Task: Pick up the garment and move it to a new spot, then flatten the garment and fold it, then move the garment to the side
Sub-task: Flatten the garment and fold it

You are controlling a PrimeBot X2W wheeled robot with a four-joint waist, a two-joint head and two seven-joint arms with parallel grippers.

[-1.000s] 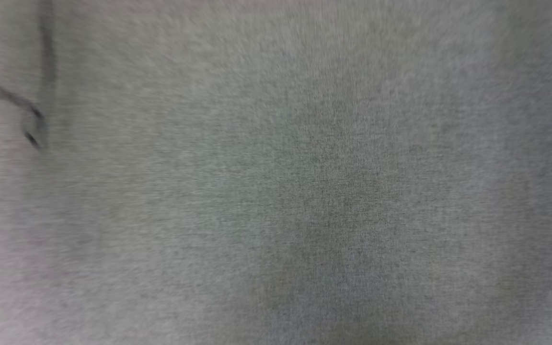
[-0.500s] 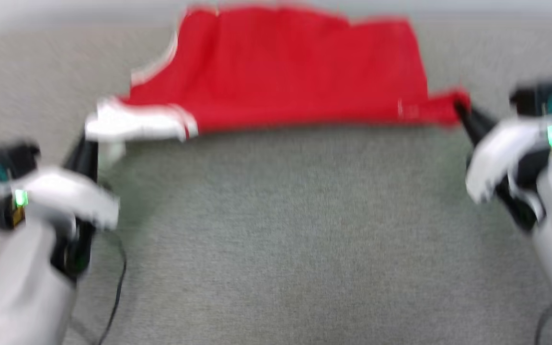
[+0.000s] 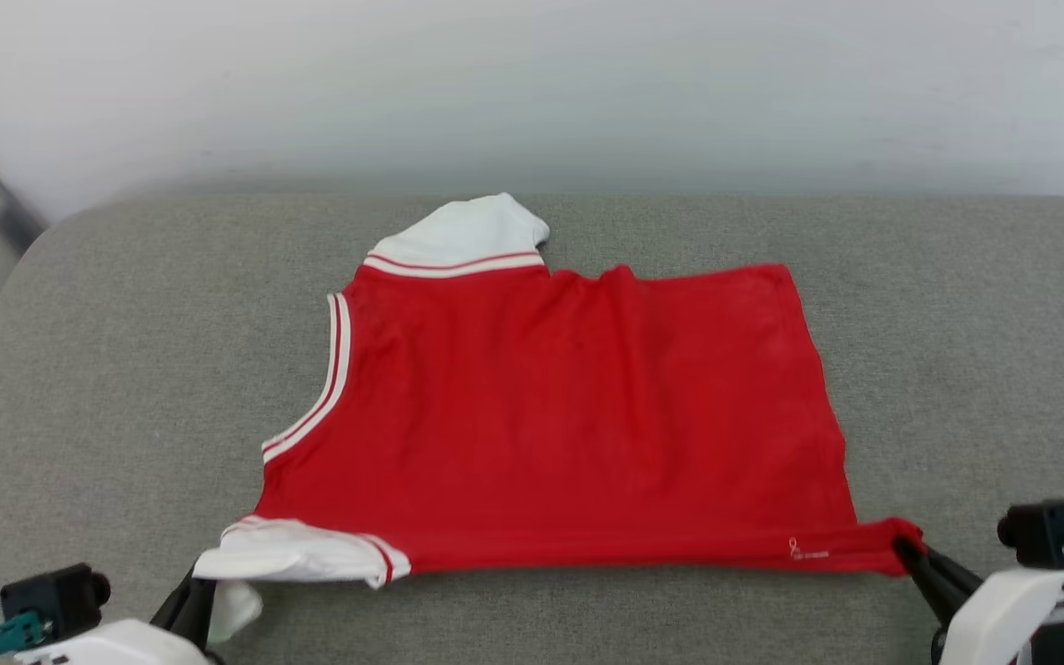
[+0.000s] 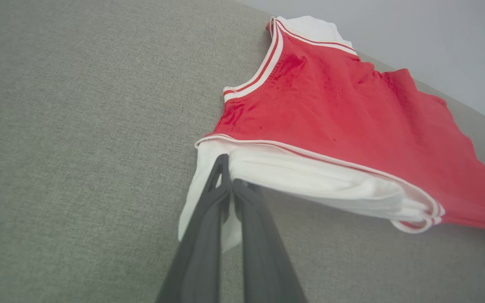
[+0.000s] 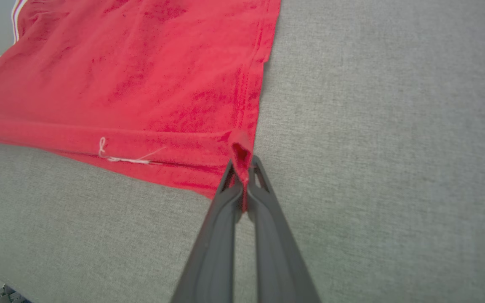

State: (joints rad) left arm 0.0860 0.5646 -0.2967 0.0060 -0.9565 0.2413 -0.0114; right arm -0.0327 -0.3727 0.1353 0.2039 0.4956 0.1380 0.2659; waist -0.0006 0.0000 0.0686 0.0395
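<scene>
**One garment, two grippers, both pinching its near edge**

Head view: one red garment (image 3: 569, 416) lies flat mid-cushion (image 3: 107, 369), with a white far sleeve (image 3: 458, 235) and a white near sleeve (image 3: 301, 559). Bare grey cushion spreads left, right and near, and a wall (image 3: 532, 92) bounds the far edge. The left gripper (image 3: 192, 596) and right gripper (image 3: 909, 554) are cut off at the frame's bottom.

Left wrist view: the fingers are pressed together on the near sleeve, lifting it slightly.

Right wrist view: the fingers clamp the near right hem corner, beside one white hem mark (image 5: 116, 156).

left tool (image 4: 227, 179): fingers pinched together | right tool (image 5: 242, 170): fingers pinched together
</scene>
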